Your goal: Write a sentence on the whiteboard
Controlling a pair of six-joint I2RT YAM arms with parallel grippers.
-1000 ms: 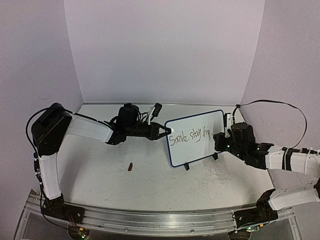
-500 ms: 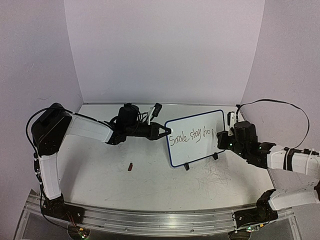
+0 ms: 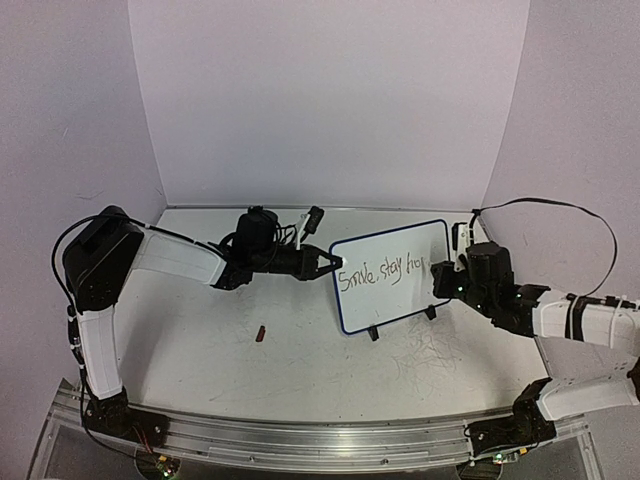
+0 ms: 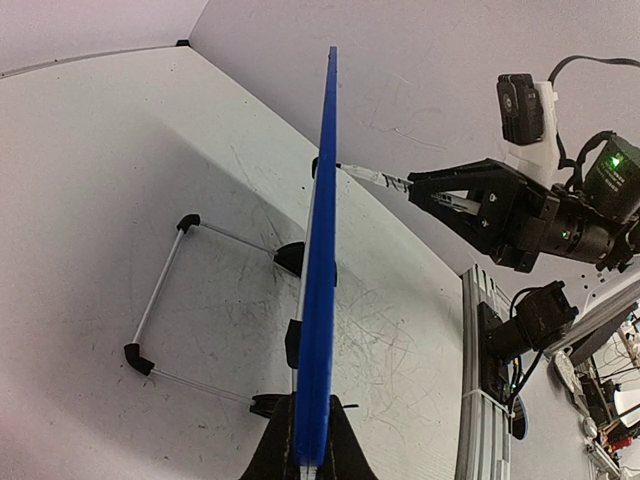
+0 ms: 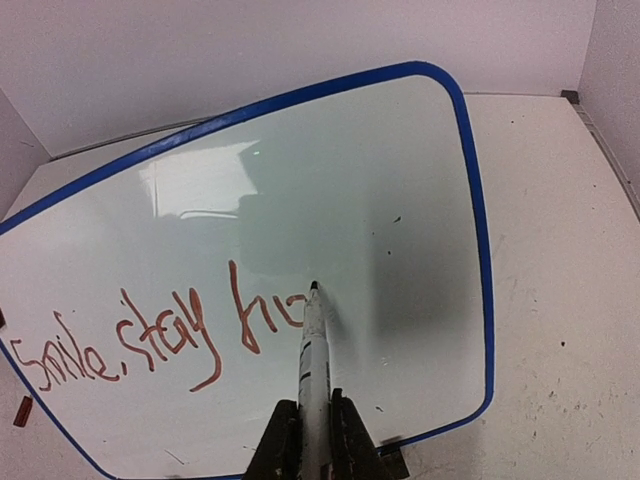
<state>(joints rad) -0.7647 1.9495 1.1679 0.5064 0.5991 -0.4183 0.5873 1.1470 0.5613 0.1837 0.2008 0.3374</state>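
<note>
Right gripper (image 5: 312, 418) and marker (image 5: 312, 345) edged right, sentence (image 5: 165, 338) longer, whiteboard (image 5: 380, 190) unmoved

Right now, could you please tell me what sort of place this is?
Probably a robotics lab test cell: plain pale walls enclose a scuffed white table, two robot arms are bolted to an aluminium rail, and a small blue-framed whiteboard stands between them.

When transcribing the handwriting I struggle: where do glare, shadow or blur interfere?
Right wrist view: the reddish handwritten sentence is sharp; a bright glare patch sits above it on the small blue-framed whiteboard, and a grey shadow darkens only blank board right of the white marker. Top external view: lettering tiny. Left wrist view: board edge-on, no writing visible.
</note>
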